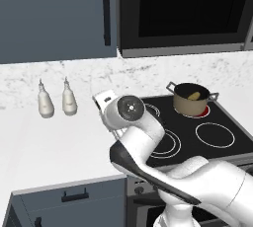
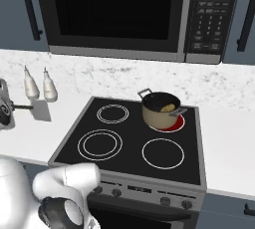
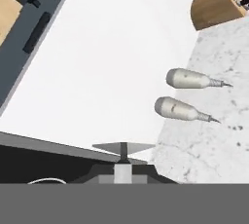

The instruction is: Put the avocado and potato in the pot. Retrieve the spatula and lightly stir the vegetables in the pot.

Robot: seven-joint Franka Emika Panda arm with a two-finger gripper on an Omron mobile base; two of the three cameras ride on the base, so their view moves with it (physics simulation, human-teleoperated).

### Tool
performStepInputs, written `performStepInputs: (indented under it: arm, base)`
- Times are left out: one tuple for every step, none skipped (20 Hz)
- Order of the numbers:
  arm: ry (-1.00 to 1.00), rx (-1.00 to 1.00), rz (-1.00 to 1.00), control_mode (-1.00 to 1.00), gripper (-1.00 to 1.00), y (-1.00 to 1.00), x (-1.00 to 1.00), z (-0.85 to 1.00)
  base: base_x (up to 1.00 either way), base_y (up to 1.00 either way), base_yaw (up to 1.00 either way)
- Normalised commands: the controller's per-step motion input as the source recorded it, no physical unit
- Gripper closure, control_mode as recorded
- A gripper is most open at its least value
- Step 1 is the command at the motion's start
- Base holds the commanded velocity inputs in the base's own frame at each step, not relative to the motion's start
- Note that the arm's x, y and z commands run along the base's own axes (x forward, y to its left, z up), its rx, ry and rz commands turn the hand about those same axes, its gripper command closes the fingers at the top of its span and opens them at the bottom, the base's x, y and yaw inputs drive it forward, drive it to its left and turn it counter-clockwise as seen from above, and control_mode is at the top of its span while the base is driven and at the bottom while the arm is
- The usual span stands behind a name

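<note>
Both vegetables are sitting in the short tan pot (image 2: 160,109) on the stove, and your gripper (image 3: 123,165) is clamping its jaws on the grey-bladed, dark-handled spatula (image 2: 39,109) over the white counter (image 1: 49,142). Next, you are carrying it to the pot.

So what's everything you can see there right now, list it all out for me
pot: one, tan, on the stove's back right burner, which glows red
potato: one, yellow, inside the pot
spatula: one, pale grey blade with a dark handle, left of the stove, in the gripper
bottles: two, white, on the counter by the backsplash
knife block: one, tan wood, on the counter beyond the bottles
stove: one, black, four burners
microwave: one, black, above the stove
gripper: one, dark fingertips, shut on the spatula's handle
</note>
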Motion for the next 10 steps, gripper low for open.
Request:
performStepInputs:
  arm:
    - [0.17,0.67,-0.55,-1.00,1.00,-0.74,-0.17,1.00]
    - [0.17,0.66,-0.54,-1.00,1.00,-0.77,-0.16,1.00]
    - [0.13,0.63,-0.53,-1.00,1.00,-0.81,-0.16,0.94]
    - [0.12,0.61,-0.53,-1.00,1.00,-0.83,-0.18,0.82]
    - [0.07,0.58,-0.52,-1.00,1.00,-0.86,-0.16,0.71]
    - [0.04,0.55,-0.52,-1.00,1.00,-0.87,-0.13,0.60]
    - [0.02,0.54,-0.52,-1.00,1.00,-0.86,-0.11,0.49]
    - [0.00,0.53,-0.52,-1.00,1.00,-0.82,-0.16,0.38]
    - [0.00,0.53,-0.52,-1.00,1.00,-0.81,-0.20,0.31]
    - [0.00,0.53,-0.52,-1.00,1.00,-0.79,-0.21,0.29]
  base:
    - [0.00,0.00,0.00]
    - [0.00,0.00,0.00]
    - [0.00,0.00,0.00]
    - [0.00,0.00,0.00]
    - [0.00,0.00,0.00]
    - [0.00,0.00,0.00]
    - [0.00,0.00,0.00]
    - [0.00,0.00,0.00]
    - [0.00,0.00,0.00]
    - [0.00,0.00,0.00]
